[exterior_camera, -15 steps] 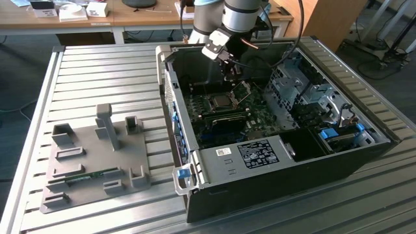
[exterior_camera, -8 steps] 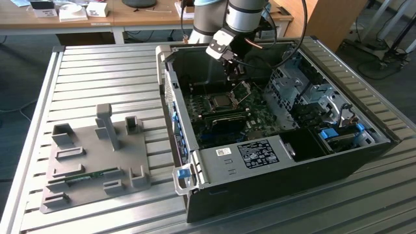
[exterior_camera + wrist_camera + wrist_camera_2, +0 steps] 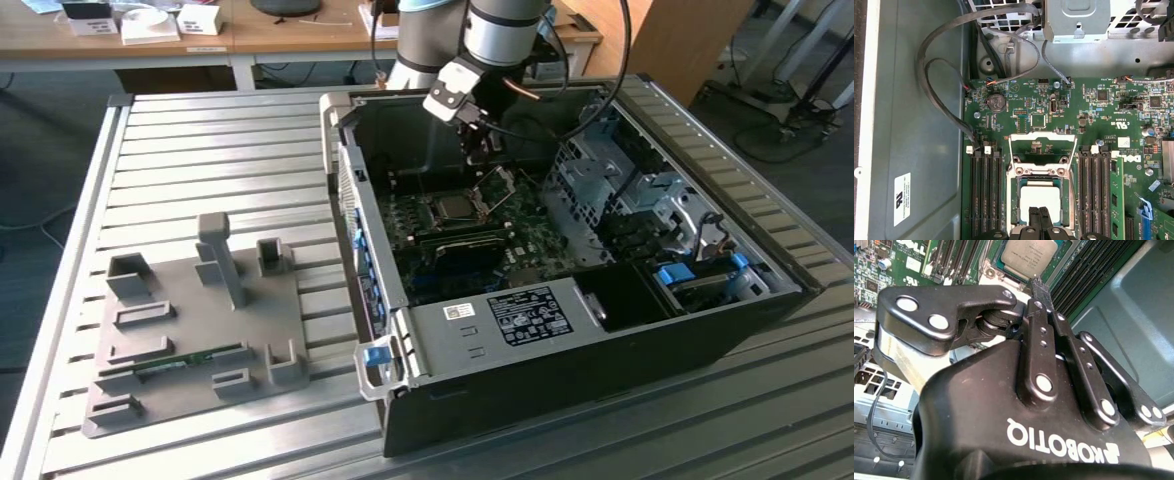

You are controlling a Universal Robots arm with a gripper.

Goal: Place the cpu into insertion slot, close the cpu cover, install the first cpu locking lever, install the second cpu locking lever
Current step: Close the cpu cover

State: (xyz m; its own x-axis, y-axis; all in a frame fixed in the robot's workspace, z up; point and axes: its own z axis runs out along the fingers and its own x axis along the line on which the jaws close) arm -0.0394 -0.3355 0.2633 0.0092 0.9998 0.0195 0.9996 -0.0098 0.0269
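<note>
At the exterior view's left, a grey fixture plate [image 3: 160,290] lies on the slatted table [image 3: 200,150]. Its moulded holders keep parts upright and easy to reach, and a green circuit strip [image 3: 174,361] rests in one of them. Toward the middle, the open computer case [image 3: 561,380] lies on its side, so the motherboard faces up and the arm can come straight down into it. The gripper [image 3: 483,148] hangs inside the case just above the socket. In the first wrist view the gripper [image 3: 1041,219] has its jaws pressed together with nothing between them, a stance that I judge suits pushing rather than picking. The cpu [image 3: 451,208] sits flat in the insertion slot, and both wrist views show the cpu [image 3: 1040,197] [image 3: 1030,252] with its silvery top close by the fingertips. Just toward the exterior view's right of the socket, the cpu cover [image 3: 499,186] stands raised on its hinge. In the first wrist view the cpu cover [image 3: 1043,137] is a windowed frame, clear of the chip. Placing therefore looks done and closing is not yet done. Farther right, a perforated drive cage [image 3: 601,180] fills that end of the case.
</note>
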